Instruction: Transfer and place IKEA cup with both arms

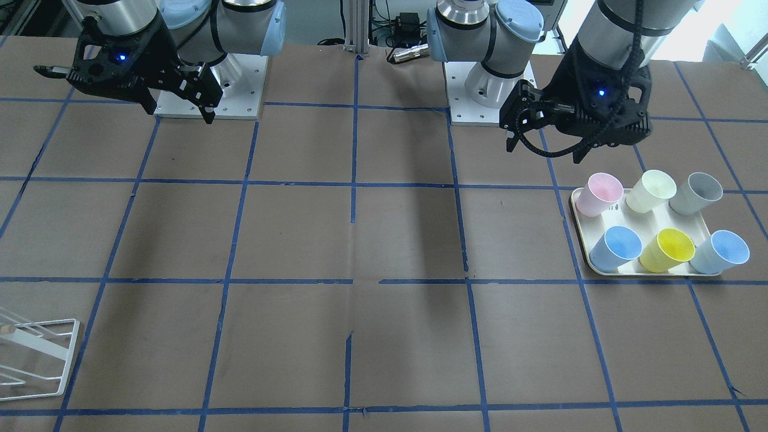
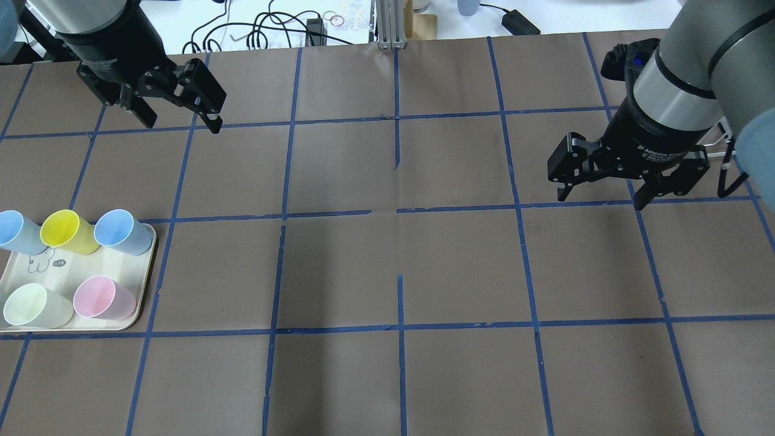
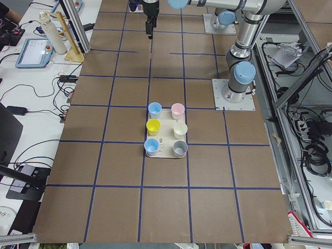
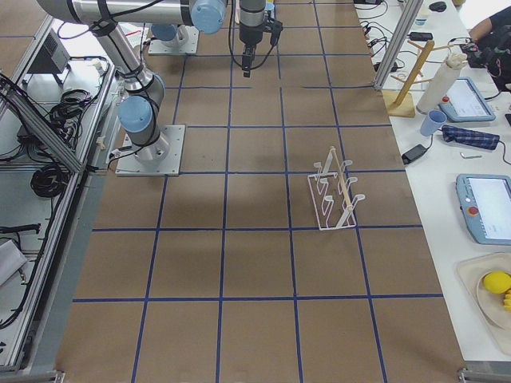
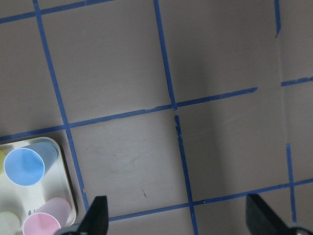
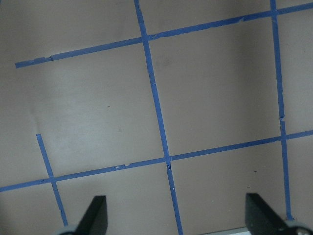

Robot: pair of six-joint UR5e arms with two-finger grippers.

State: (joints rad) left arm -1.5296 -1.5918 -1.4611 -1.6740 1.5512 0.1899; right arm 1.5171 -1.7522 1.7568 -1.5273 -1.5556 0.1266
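Note:
The bright yellow IKEA cup [image 1: 667,249] stands upright in the front row of a cream tray [image 1: 579,231], between two blue cups. It also shows in the overhead view [image 2: 63,230] and the exterior left view [image 3: 153,126]. My left gripper [image 2: 181,124] hangs open and empty above the table, beyond the tray and apart from the cups; it also shows in the front view [image 1: 545,153]. My right gripper [image 2: 599,201] is open and empty over bare table on the far side from the tray, also seen in the front view [image 1: 180,115].
The tray also holds a pink cup [image 1: 600,193], a pale cream cup [image 1: 651,190], a grey cup [image 1: 696,193] and two blue cups [image 1: 617,247]. A white wire rack [image 1: 36,360] stands on my right side of the table, by its far edge. Blue tape grid covers the brown table.

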